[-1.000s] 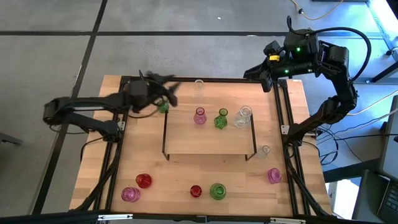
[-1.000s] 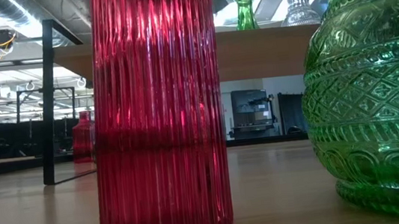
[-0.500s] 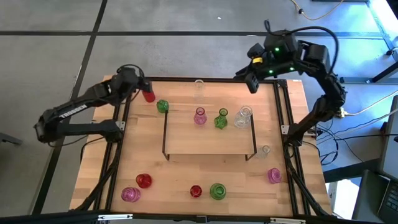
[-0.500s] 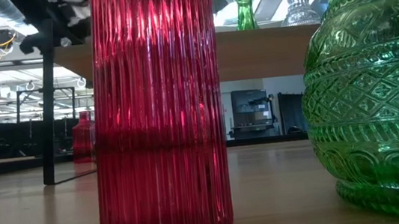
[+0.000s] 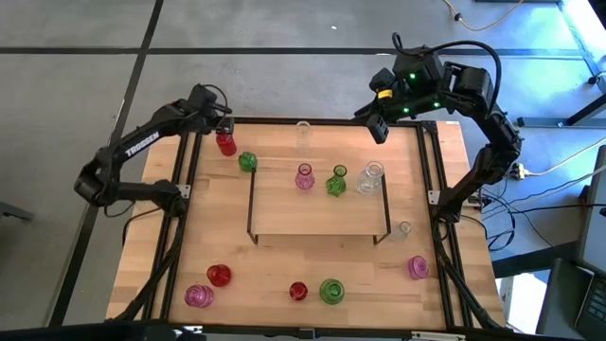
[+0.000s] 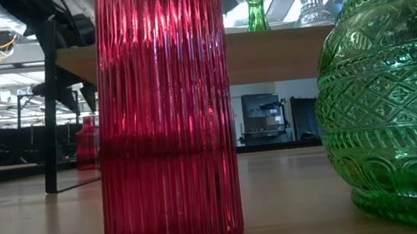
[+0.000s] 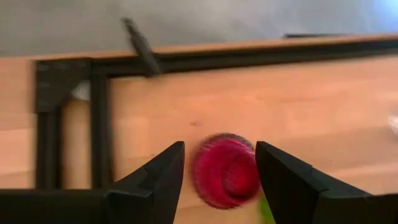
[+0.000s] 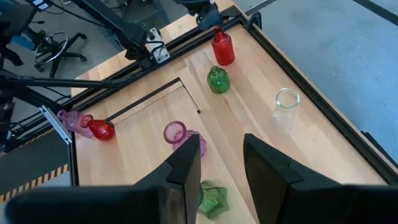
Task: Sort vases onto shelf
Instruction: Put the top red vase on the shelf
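Grey floor lay all around the big wooden table point(image 5: 189, 246). At the middle of the table stood the low light-wood shelf with thin black legs point(image 5: 317, 220). Three small glass vases stood along its 12 o'clock edge: a pink one point(image 5: 304, 177), a green one point(image 5: 337, 182) and a clear one point(image 5: 370, 177).

At 10 o'clock, the left gripper point(image 5: 225, 128) hung right above a small red glass bottle vase point(image 5: 225, 143) that stood on the table. Its fingers point(image 7: 158, 177) were apart, still above the red vase, and did not squeeze it. Just beside it, toward the shelf, sat a round green glass vase point(image 5: 247, 162).

At 1 o'clock, the right gripper point(image 5: 377, 127) hung over the table's far edge with its jaws apart and empty. A clear glass vase point(image 5: 303, 129) stood at 12 o'clock.

More red, pink and green vases stood along the 6 o'clock edge.
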`<state>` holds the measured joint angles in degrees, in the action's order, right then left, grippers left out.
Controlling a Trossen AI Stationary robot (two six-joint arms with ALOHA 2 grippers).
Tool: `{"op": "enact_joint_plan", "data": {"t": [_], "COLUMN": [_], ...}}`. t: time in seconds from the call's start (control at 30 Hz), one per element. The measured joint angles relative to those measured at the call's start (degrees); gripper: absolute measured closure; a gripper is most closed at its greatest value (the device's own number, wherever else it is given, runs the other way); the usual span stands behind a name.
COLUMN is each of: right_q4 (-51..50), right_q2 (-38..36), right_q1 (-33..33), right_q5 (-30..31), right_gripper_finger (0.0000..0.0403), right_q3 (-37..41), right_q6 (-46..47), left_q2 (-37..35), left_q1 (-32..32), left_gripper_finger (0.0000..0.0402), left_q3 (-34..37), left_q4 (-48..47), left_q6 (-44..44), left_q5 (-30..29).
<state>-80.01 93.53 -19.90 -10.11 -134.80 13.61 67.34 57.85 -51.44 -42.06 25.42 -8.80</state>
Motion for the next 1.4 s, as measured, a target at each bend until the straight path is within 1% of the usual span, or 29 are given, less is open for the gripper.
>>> {"op": "enact_joint_plan", "data": {"t": [0.07, 0.13, 0.27, 0.57, 1.0, 1.17, 1.4], "right_q4": [0.0, -0.2, -0.4, -0.4, -0.3, -0.3, -1.0], "right_q2": [-0.1, -0.2, -0.1, -0.1, -0.1, -0.1, -0.1], "right_q1": [0.0, 0.0, 0.0, 0.0, 0.0, 0.0, 0.0], "right_q5": [0.0, 0.0, 0.0, 0.0, 0.0, 0.0, 0.0], "right_gripper_finger": [0.0292, 0.0292, 0.0292, 0.0292, 0.0292, 0.0292, 0.0292], "right_q3": [0.0, 0.0, 0.0, 0.0, 0.0, 0.0, 0.0], "right_q6": [0.0, 0.0, -0.1, -0.5, -0.6, -0.5, -0.1], "left_q2": [1.1, 1.7, 1.7, 0.2, 0.2, 2.3, 5.0], "left_q1": [0.4, 0.8, 0.7, 0.7, 0.7, 0.6, 0.6], "left_gripper_finger": [0.0209, 0.0209, 0.0209, 0.0209, 0.0209, 0.0209, 0.0211], "left_q3": [-0.2, -0.1, -0.1, -0.1, -0.1, -0.1, -0.1], "left_q4": [-0.5, -3.0, -5.0, -3.1, -3.6, -5.4, -2.8], "left_q6": [-0.1, -0.1, -0.3, 0.0, -1.4, -2.0, -2.0], "left_q5": [3.3, 4.5, 4.3, 3.8, 3.9, 3.8, 3.6]}}
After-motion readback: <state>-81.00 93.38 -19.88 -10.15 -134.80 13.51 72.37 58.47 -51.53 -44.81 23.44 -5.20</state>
